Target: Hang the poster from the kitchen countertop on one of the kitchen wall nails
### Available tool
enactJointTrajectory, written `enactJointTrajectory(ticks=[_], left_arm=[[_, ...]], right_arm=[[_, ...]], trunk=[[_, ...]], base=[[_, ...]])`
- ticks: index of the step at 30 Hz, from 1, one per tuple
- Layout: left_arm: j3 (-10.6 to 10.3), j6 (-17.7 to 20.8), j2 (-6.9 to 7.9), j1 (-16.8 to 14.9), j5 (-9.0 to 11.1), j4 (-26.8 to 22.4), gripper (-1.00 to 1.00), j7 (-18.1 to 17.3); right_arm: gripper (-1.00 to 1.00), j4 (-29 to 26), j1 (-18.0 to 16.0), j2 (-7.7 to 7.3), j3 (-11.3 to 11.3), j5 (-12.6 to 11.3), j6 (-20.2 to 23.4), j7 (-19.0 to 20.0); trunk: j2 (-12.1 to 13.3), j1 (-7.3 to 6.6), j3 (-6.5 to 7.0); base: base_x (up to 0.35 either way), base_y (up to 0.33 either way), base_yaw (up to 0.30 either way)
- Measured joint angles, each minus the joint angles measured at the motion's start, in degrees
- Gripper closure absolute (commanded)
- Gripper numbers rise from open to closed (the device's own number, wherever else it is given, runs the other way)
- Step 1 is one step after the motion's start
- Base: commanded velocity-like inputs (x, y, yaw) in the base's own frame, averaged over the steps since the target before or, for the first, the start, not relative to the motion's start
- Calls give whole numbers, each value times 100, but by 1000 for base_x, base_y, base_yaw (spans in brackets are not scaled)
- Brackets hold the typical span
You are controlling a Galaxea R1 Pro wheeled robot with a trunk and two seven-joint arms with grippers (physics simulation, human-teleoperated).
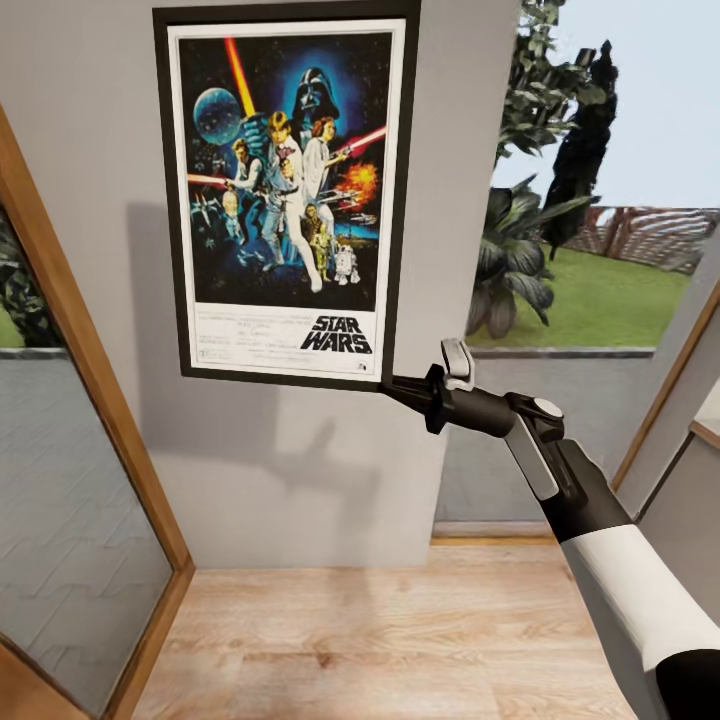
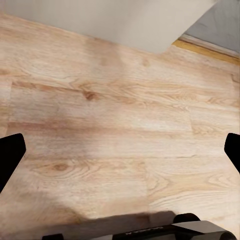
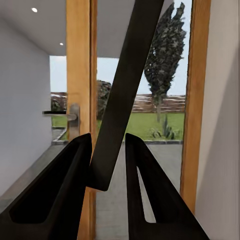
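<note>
One arm is doing all the work here: the right gripper (image 1: pixel 398 385) is clamped on the lower right corner of the poster (image 1: pixel 285 180), and the poster is held in the air in front of the grey wall (image 1: pixel 290 470) between a wood-framed glass door (image 1: pixel 60 500) and a window (image 1: pixel 610 200) looking onto a lawn. In the right wrist view the two dark fingers (image 3: pixel 65 190) sit narrow on either side of the black frame edge (image 3: pixel 122 100), which runs up and away at a slant, so the hold is on the frame itself.

Pickup looks finished, but the carry to the wall is still going on. The poster stands upright, nearly square to the wall, with its top edge just inside the head view, so no nail can be seen and the frame is not yet hanging on one. That is what remains: seating the top on a nail, then letting go and drawing the arm back without dragging the corner.

The left gripper (image 2: pixel 120 155) points down at the wooden floor (image 2: pixel 115 110); its two black fingertips (image 2: pixel 9 155) show at opposite sides of the left wrist view, spread wide with nothing between them.

A hold at one low corner gives little control of the top edge, so the frame may swing when released.
</note>
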Motion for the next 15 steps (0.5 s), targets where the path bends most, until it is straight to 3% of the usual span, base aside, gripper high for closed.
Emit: enactJointTrajectory(ticks=[15], left_arm=[[4, 0, 0, 0, 0, -4, -100, 0]], right_arm=[[100, -7, -7, 0, 0, 2, 0, -3]], trunk=[[0, 1, 0]], base=[[124, 79, 0]])
